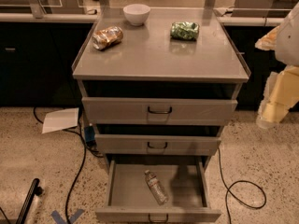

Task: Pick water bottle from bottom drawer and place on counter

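Note:
The water bottle, clear with a white cap and a pale label, lies on its side in the middle of the bottom drawer. The drawer is pulled open, and its cap end points to the back. The counter is the grey top of the drawer cabinet. My gripper hangs at the right edge of the view, at the end of a pale, blurred arm. It is beside the cabinet above counter height, far from the bottle.
On the counter stand a white bowl, a crushed brown can and a crushed green can. The two upper drawers are shut. A sheet of paper and black cables lie on the floor.

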You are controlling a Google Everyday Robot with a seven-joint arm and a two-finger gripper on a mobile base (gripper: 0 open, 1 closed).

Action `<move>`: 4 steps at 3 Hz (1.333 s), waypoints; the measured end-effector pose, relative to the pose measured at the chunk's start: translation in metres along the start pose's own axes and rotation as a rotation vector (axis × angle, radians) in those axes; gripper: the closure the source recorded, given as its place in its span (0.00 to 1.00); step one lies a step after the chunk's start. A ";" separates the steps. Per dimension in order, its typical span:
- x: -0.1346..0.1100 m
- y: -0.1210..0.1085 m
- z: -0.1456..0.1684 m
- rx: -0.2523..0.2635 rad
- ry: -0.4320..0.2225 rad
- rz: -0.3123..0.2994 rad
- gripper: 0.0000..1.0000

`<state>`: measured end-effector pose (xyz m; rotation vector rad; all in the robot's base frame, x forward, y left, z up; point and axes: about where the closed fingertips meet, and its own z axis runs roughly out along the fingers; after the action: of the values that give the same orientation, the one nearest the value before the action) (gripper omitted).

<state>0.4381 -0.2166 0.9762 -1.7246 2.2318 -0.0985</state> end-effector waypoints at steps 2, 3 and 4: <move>-0.003 0.001 0.000 0.024 -0.011 -0.001 0.00; -0.008 0.027 0.007 0.056 -0.078 0.113 0.00; -0.017 0.044 0.046 0.030 -0.212 0.314 0.00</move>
<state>0.4140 -0.1818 0.9254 -1.2833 2.2936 0.1171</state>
